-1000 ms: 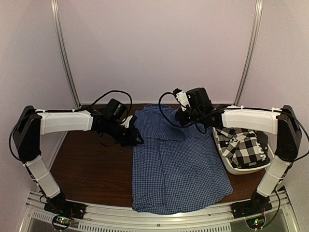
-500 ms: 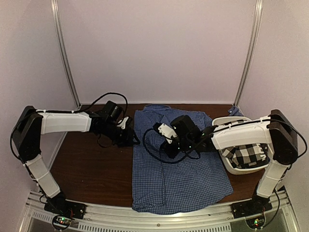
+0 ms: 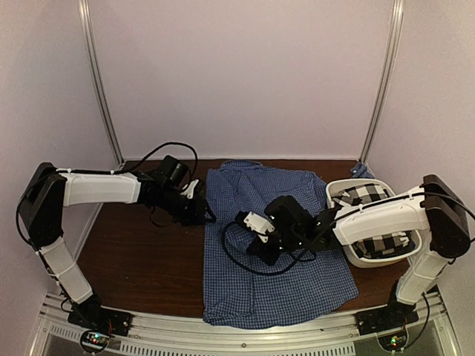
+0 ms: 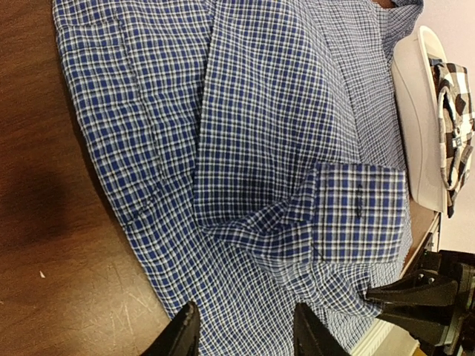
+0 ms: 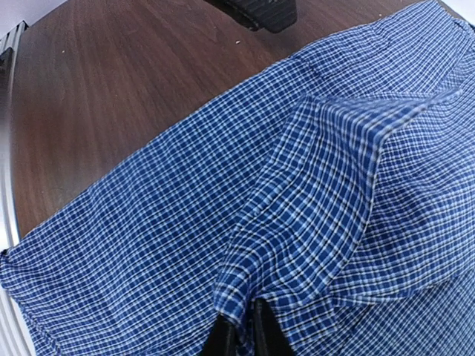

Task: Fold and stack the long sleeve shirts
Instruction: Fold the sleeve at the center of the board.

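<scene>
You're mid-fold on the blue shirt, which lies flat down the middle of the tabletop, collar toward the far edge and hem at the near edge. One sleeve is laid in over the body, its cuff end lifted over the middle.

Your right pincer sits low over the middle of the shirt, jaws all but closed, and a ridge of sleeve cloth tents up to their tips, so it looks to be pinching that fold.

Your left pincer hovers at the shirt's left edge, about half open and gripping nothing, with the cloth flat beneath it.

The black-and-white shirt is bunched in the white tub by the right edge, not yet folded.

Next, I'd judge, you should lay that sleeve flat and straight and let go cleanly. Watch that the cloth doesn't drag up with the fingers.
</scene>
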`<state>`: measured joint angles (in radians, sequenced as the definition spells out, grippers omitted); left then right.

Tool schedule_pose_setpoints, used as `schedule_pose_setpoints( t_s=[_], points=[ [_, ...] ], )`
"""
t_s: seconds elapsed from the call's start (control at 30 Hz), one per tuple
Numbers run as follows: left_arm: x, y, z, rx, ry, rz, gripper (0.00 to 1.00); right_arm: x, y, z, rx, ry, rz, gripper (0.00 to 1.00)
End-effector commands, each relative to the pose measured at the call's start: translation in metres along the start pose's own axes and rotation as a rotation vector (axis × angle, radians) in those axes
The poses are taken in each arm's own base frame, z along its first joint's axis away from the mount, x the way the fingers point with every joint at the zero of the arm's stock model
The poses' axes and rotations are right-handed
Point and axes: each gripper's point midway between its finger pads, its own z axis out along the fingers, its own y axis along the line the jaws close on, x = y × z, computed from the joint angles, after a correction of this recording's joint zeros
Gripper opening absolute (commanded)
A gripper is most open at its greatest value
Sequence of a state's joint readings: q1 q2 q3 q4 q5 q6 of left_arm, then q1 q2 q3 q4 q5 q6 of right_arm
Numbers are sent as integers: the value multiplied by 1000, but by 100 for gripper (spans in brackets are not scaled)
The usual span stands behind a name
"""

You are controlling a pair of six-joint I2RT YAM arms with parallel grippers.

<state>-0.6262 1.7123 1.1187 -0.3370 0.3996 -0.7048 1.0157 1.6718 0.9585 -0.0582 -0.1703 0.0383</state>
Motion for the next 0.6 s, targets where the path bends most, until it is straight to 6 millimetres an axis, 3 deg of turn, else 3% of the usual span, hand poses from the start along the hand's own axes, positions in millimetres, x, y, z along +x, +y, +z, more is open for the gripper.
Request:
schedule_pose_setpoints(
  t_s=[0.0,0.17,0.27,0.43,0.57],
  points=[
    [-1,-1,5,32,0,37,44,3,23,-13,-61,-6,-5,22],
    [4,-6,8,61,22,66,46,1,26,-27,-58,-17,3,52],
    [8,-12,8,72,28,91,47,-9,12,-39,14,-53,32,64],
    [18,-16,15,77,50,106,47,-21,-18,-34,85,-61,125,67],
    [33,-15,19,41,81,120,46,-21,-11,-18,48,-14,153,65]
  ],
)
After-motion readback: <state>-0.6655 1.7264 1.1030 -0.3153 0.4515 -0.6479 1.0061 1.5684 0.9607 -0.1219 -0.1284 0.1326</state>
